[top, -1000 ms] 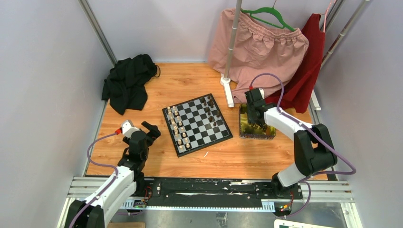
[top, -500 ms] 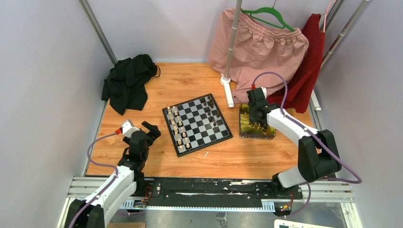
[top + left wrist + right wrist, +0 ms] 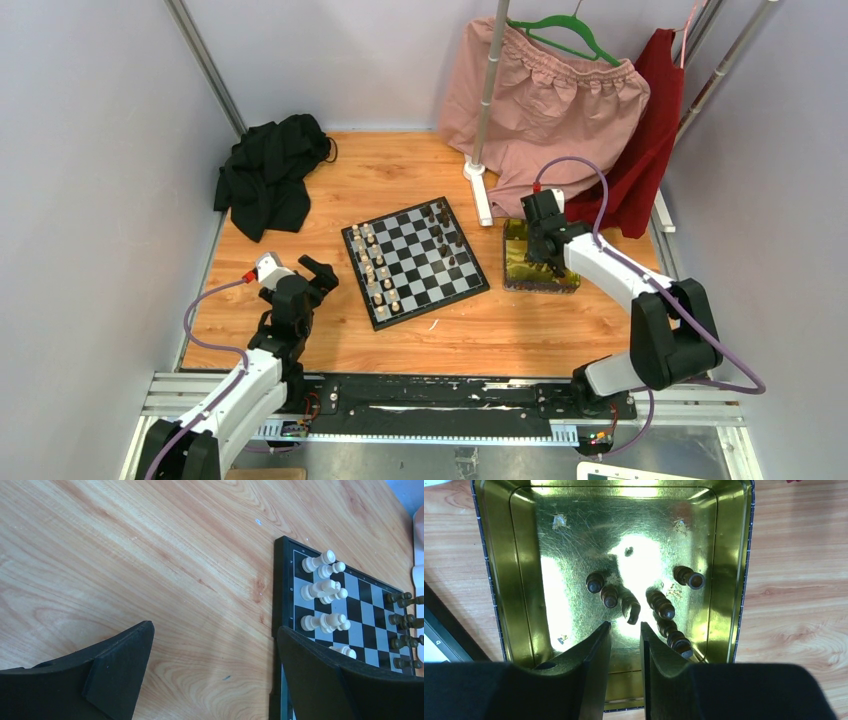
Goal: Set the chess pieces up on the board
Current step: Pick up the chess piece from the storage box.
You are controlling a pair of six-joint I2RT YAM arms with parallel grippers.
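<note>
The board [image 3: 415,262] lies in the middle of the wooden table, with cream-white chess pieces [image 3: 375,270] along its left side and dark brown ones [image 3: 445,235] along its right. My right gripper [image 3: 548,262] reaches down into the yellow tin [image 3: 512,272]. Its jaws [image 3: 625,626] stand narrowly open with nothing between them. A dark knight [image 3: 630,607] lies just beyond the tips, among several loose dark pieces [image 3: 660,605]. My left gripper [image 3: 312,272] hovers wide open [image 3: 215,630] over bare wood left of the board's edge [image 3: 285,580], near the white pieces [image 3: 322,587].
A crumpled black cloth [image 3: 270,175] lies at the back left. A pink garment [image 3: 550,100] and a red one [image 3: 650,140] hang from a rack whose white foot [image 3: 481,195] stands just behind the tin. Grey walls close in both sides.
My right gripper's jaws have narrowed while it shifted slightly right and forward over the tin. The left arm has not moved.
</note>
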